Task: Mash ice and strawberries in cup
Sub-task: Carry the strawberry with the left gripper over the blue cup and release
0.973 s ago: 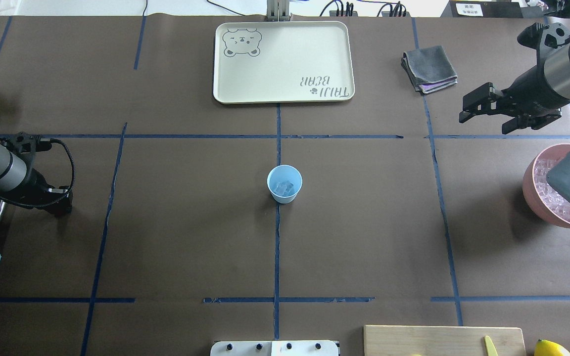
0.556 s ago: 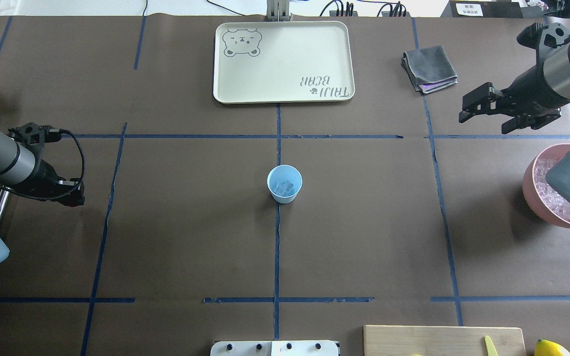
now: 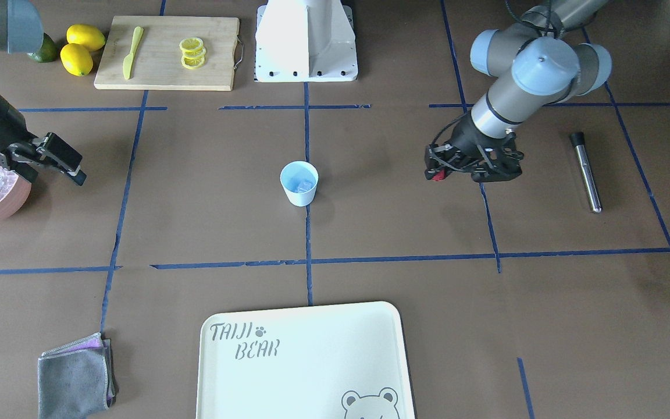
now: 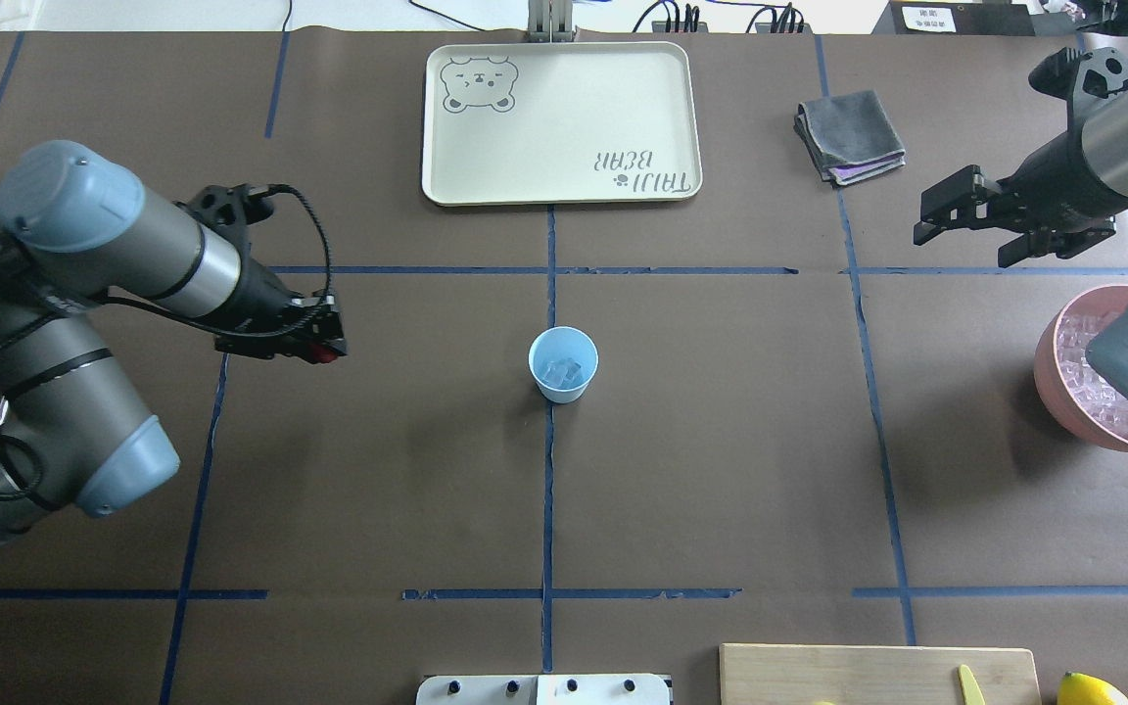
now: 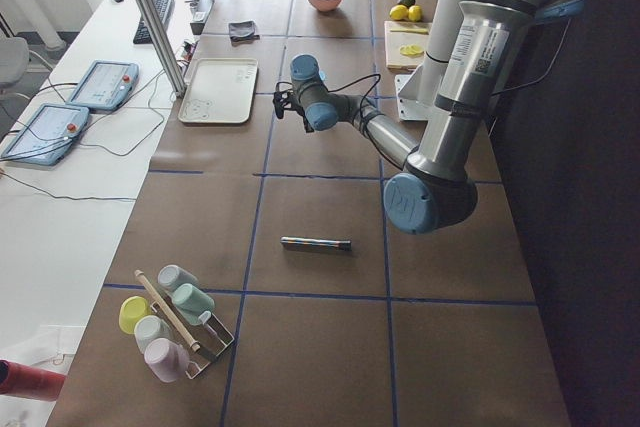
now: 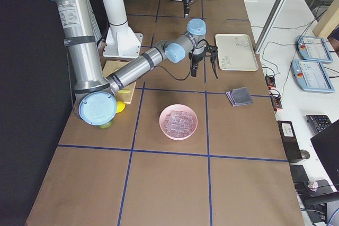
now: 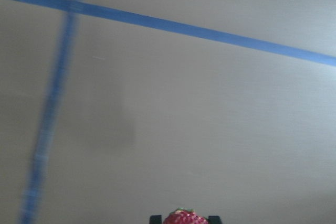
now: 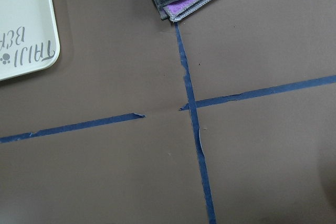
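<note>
Left tool is clamped on the strawberry; if released early, it could be dropped short of the cup well ahead.

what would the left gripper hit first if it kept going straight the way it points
Likely the brown table: the left gripper, shut on the strawberry, angles down, and its wrist view shows only table and blue tape, not the cup. Depth unclear.

Upright light-blue cup, clear ice inside; strawberry in left claw
</note>
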Available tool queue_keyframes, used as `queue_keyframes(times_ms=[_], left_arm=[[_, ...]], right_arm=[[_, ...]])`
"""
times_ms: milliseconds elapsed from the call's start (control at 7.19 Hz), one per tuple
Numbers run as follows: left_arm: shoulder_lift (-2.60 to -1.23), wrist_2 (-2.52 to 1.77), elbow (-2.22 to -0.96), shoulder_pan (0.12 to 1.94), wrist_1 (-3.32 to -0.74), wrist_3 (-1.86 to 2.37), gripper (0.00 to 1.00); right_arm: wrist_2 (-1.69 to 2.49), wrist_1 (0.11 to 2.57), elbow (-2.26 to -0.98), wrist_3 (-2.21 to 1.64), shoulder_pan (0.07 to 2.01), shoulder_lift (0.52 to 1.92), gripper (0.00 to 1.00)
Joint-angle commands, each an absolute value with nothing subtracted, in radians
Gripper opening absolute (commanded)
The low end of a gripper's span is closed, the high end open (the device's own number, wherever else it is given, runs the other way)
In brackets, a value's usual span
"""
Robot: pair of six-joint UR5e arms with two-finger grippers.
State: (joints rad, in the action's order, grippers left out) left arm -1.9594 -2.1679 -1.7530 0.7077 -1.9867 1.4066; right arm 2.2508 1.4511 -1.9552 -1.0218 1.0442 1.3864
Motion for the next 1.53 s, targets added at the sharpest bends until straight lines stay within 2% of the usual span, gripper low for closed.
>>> queue_keyframes(times_ms=[0,556,973,1112,1251,1391], left_arm=[[-2.101,-2.087,-1.729,0.622,-1.985,1.552,0.00],[-2.273,-1.990,-1.600,0.552,-1.985,1.606,0.00],[-2.307,-1.973,-1.583,0.537,-1.987,1.606,0.03],[-2.309,-1.973,-1.582,0.537,-1.987,1.605,0.08],[-2.309,-1.973,-1.582,0.537,-1.987,1.605,0.18],[-2.307,-1.971,-1.582,0.537,-1.987,1.603,0.38]], right_arm=[[2.252,1.447,-1.956,-1.019,1.045,1.393,1.00],[2.252,1.445,-1.956,-1.019,1.045,1.396,1.00],[2.252,1.445,-1.957,-1.019,1.045,1.396,1.00],[2.252,1.445,-1.959,-1.020,1.045,1.396,1.00],[2.252,1.450,-1.971,-1.020,1.045,1.399,1.00],[2.252,1.450,-1.974,-1.020,1.045,1.402,1.00]])
